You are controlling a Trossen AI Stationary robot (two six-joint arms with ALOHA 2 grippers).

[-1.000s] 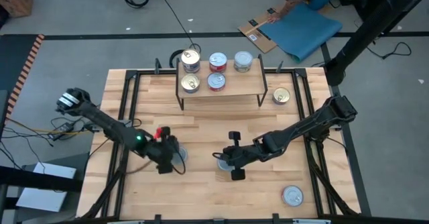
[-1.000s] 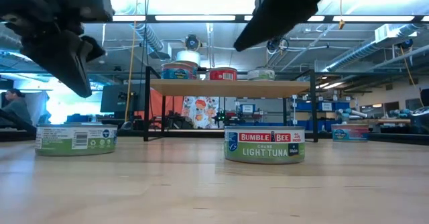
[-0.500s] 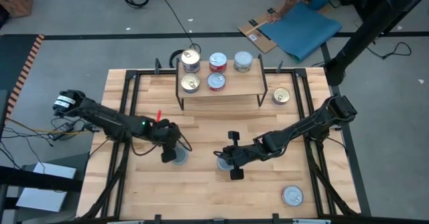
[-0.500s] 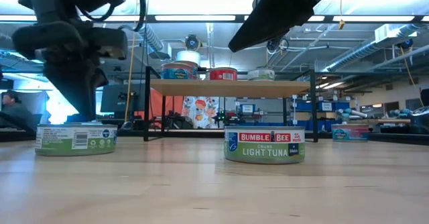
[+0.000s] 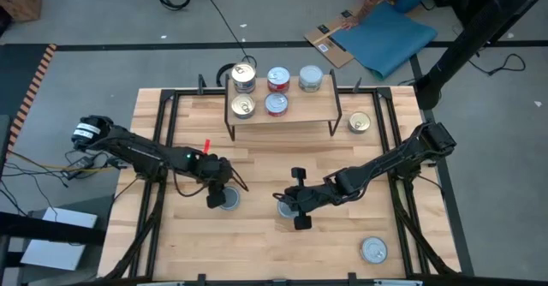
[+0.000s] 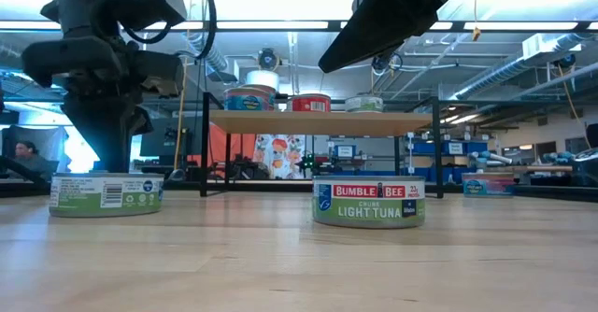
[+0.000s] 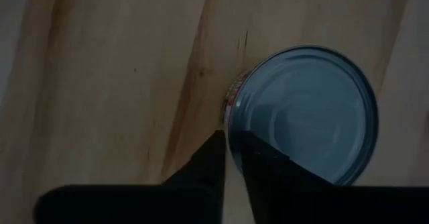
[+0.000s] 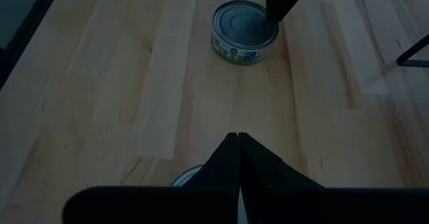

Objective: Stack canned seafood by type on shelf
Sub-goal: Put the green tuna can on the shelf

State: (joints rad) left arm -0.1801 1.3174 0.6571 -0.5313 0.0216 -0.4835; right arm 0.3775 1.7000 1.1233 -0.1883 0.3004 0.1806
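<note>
A silver-topped, green-labelled tin (image 5: 229, 199) (image 6: 105, 192) stands on the tabletop at the left, and my left gripper (image 5: 216, 193) (image 7: 226, 140) comes down on its rim. My right gripper (image 5: 288, 202) (image 8: 238, 143) hangs shut over a red-and-green labelled tuna tin (image 6: 368, 202) (image 8: 186, 178) at mid-table and is clear of it. The shelf (image 5: 300, 111) (image 6: 318, 121) at the far side carries several tins, among them a gold-topped stack (image 5: 244, 79) and a red-labelled one (image 5: 277, 79). My left gripper straddles the tin's rim (image 7: 228, 117) on the side nearest the arm, one finger (image 7: 268, 167) over the lid and the other (image 7: 204, 163) outside the wall, the gap between them narrow. The fingers point steeply down. The tin stands flat on the table.
A gold-topped tin (image 5: 360, 123) stands on the table right of the shelf, and a silver-topped one (image 5: 373, 250) sits near the front right corner. The table's black frame rails (image 5: 163, 140) run along both sides. Bare wood lies between the shelf and the two arms.
My left gripper has come down onto the green-labelled tin, and turned from tilted to nearly upright. The tin has stayed where it was.
</note>
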